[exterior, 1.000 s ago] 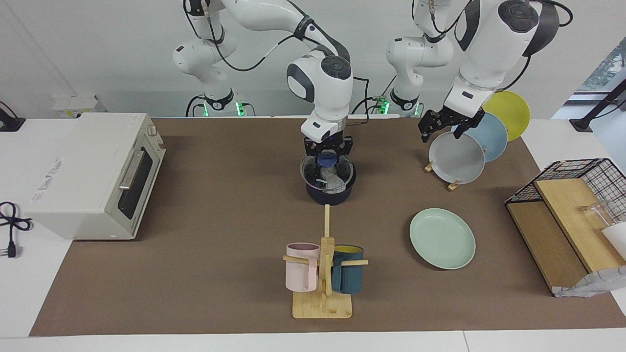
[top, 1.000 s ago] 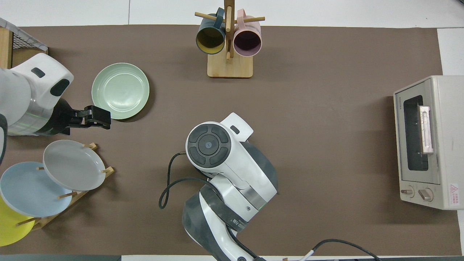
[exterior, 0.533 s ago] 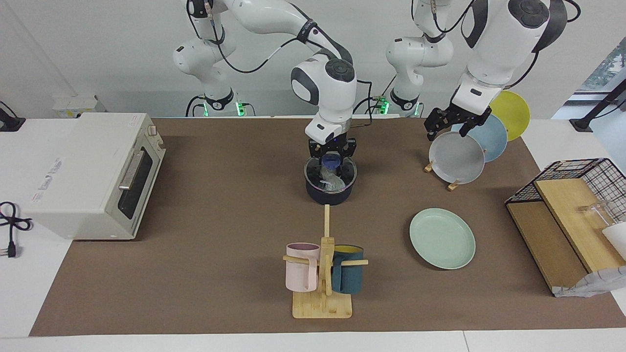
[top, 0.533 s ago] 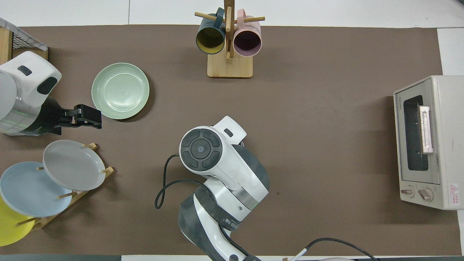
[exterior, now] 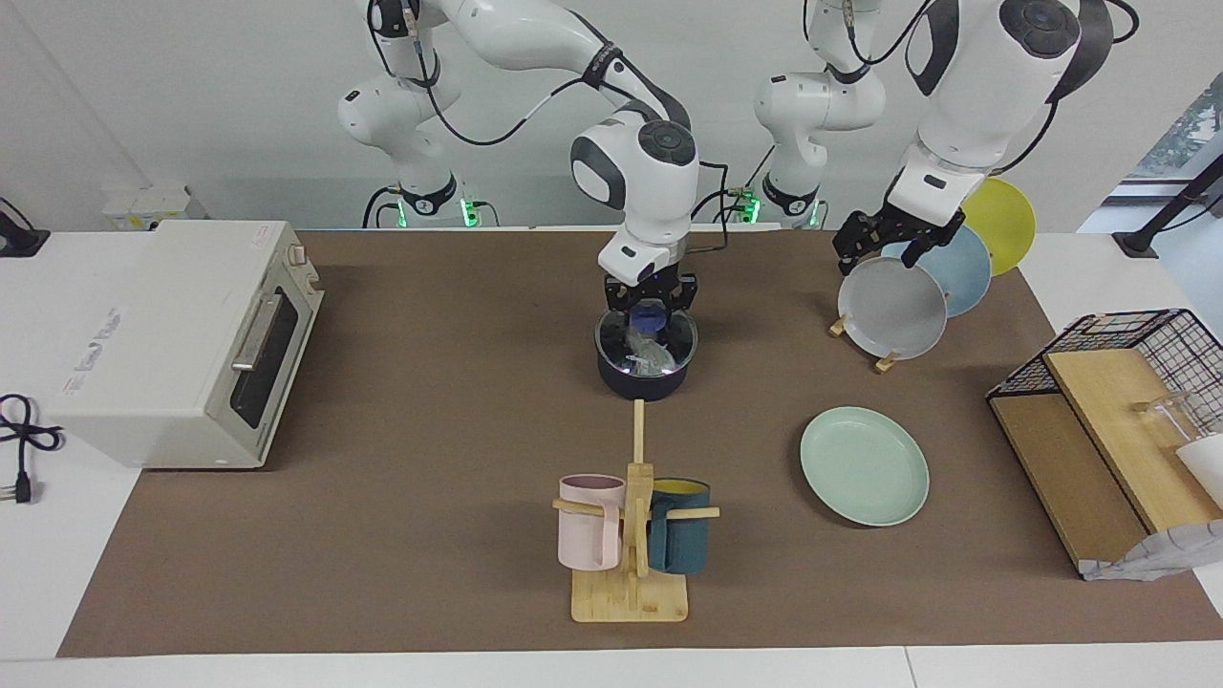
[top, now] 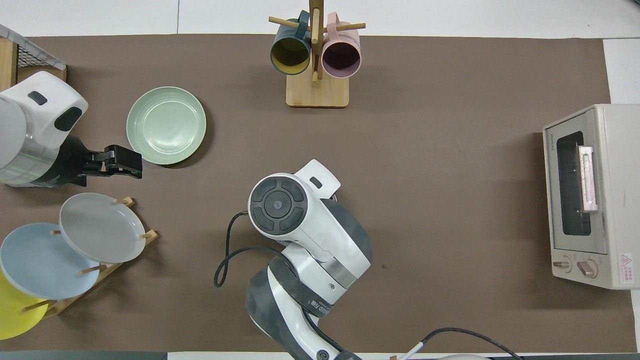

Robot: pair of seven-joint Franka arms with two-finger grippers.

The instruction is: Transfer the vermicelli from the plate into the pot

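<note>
The dark pot (exterior: 642, 380) stands mid-table with a clear glass lid (exterior: 673, 336) resting on it. Whitish vermicelli (exterior: 651, 356) shows through the glass, inside the pot. My right gripper (exterior: 650, 304) is directly over the pot, fingers at either side of the lid's blue knob (exterior: 649, 318). In the overhead view the right arm hides the pot. The mint-green plate (exterior: 865, 465) (top: 166, 125) lies bare, toward the left arm's end. My left gripper (exterior: 884, 244) (top: 125, 161) hangs open and empty over the grey racked plate (exterior: 893, 308).
A toaster oven (exterior: 182, 339) stands at the right arm's end. A wooden mug tree (exterior: 631, 592) with a pink and a teal mug is farther from the robots than the pot. A wire basket (exterior: 1137, 330) with wooden boards sits at the left arm's end.
The right gripper came down with the glass lid, which was raised and tilted and now sits level on the pot. The left gripper shifted slightly over the plate rack.
</note>
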